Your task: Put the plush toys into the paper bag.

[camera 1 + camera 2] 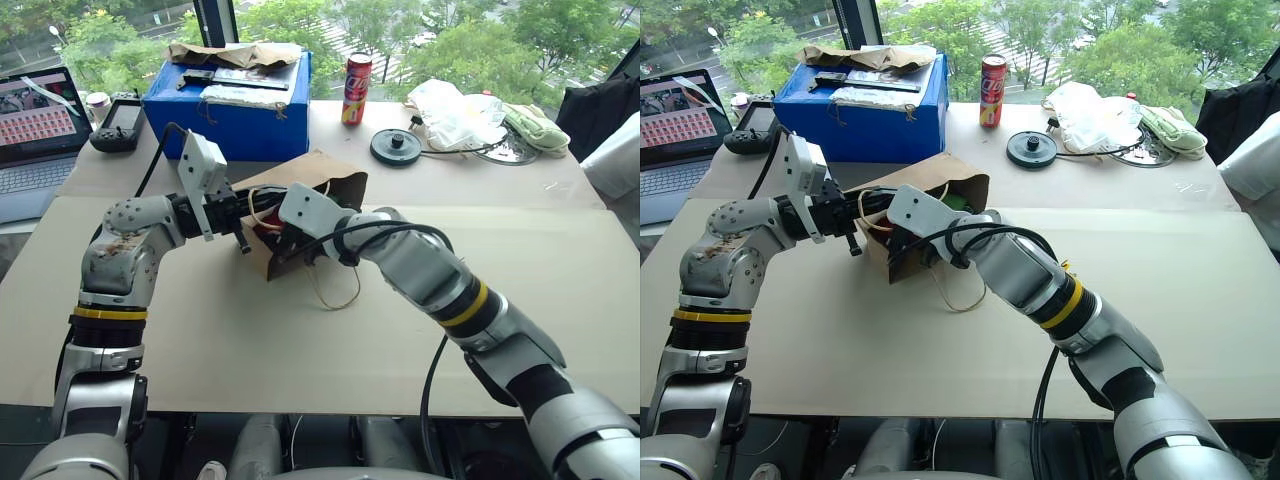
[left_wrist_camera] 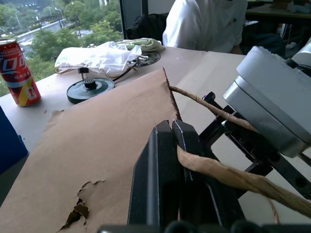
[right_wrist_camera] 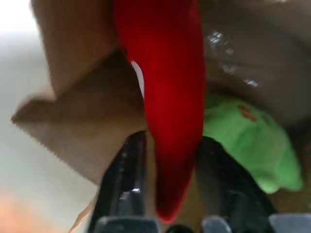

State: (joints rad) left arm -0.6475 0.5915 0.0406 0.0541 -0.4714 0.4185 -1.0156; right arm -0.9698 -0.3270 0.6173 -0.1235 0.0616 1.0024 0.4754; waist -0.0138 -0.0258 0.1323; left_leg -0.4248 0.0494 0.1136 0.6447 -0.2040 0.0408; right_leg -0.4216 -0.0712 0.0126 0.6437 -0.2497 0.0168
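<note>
The brown paper bag (image 1: pixel 322 176) lies on its side mid-table, mouth towards me. My left gripper (image 2: pixel 170 127) is shut on one twine handle (image 2: pixel 219 173) at the bag's rim and holds it up. My right gripper (image 3: pixel 170 141) reaches into the mouth, its fingers apart on either side of the red chili plush toy (image 3: pixel 170 73). The chili looks unsqueezed and points into the bag. The round green plush toy (image 3: pixel 249 137) rests inside the bag just beyond it. The bag's second twine loop (image 1: pixel 336 291) trails on the table.
Behind the bag stands a blue box (image 1: pixel 236 108) with crumpled brown paper on top. A red can (image 1: pixel 357 88), a black disc (image 1: pixel 396 147) and a white plastic bag (image 1: pixel 455 110) sit at the back. A laptop (image 1: pixel 35 130) is far left. A person in white (image 2: pixel 209 22) sits beyond the table.
</note>
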